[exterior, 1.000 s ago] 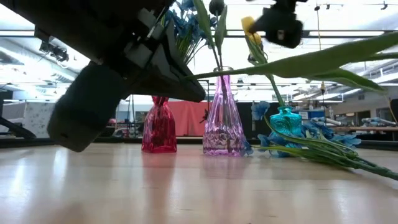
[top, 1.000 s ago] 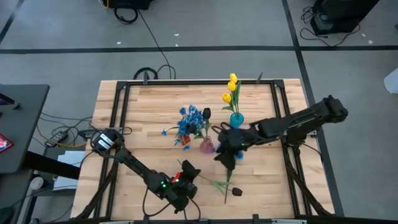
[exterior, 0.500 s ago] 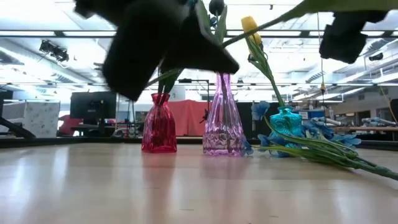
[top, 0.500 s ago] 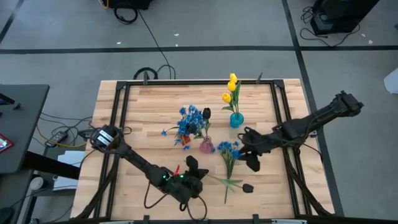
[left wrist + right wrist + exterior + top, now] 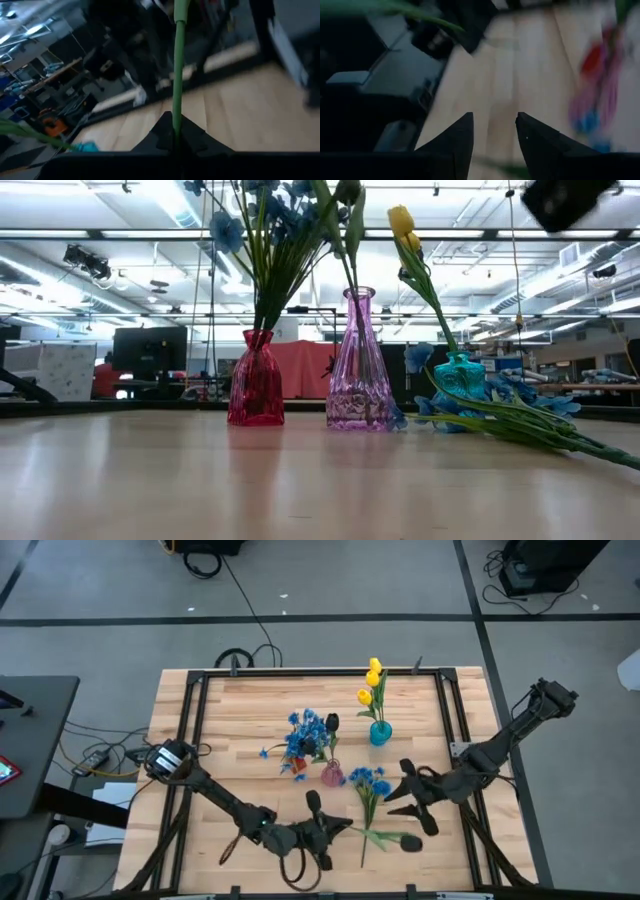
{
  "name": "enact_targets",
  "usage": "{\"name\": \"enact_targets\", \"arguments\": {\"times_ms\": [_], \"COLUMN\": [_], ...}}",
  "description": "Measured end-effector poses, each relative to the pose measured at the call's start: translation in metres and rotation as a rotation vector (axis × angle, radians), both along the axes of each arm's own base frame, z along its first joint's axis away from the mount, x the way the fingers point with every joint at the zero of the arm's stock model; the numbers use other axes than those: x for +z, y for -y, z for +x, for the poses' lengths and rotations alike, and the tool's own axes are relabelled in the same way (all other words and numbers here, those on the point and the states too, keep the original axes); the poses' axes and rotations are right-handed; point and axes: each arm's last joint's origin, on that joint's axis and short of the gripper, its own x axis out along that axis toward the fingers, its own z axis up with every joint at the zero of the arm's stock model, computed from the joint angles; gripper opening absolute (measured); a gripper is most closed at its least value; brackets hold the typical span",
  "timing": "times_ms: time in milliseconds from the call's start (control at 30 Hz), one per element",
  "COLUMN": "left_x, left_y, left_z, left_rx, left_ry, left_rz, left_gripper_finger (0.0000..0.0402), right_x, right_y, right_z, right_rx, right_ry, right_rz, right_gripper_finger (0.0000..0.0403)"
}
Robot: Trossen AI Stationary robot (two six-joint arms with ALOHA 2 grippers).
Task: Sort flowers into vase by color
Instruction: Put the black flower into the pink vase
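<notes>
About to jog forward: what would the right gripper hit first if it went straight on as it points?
Probably the dark tulip held by the left gripper, or the left gripper itself, just ahead of the open right gripper; height is unclear.

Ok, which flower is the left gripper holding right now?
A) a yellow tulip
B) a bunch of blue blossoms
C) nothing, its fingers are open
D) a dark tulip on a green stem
D: the left gripper is shut on the green stem of the dark tulip, whose bud hangs out toward the right gripper; the left wrist view shows the stem pinched between its fingers.
</notes>
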Motion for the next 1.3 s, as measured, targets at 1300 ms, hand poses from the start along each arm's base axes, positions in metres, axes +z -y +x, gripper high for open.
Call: {"name": "enact_targets", "arguments": {"times_ms": [1300], "left_x": [0.041], "left_y": [-0.035], "left_z": [0.028], "left_rx": [0.057], "left_ry": [0.284], "left_rz": [-0.278], "left_gripper_finger": [0.0008], "right_x": [0.032], "right_y": [-0.015], "right_z": [0.052], "right_rx": [-0.079], "right_ry": [0.706], "right_rz": [-0.309], "right_gripper_finger": [0.0082]}}
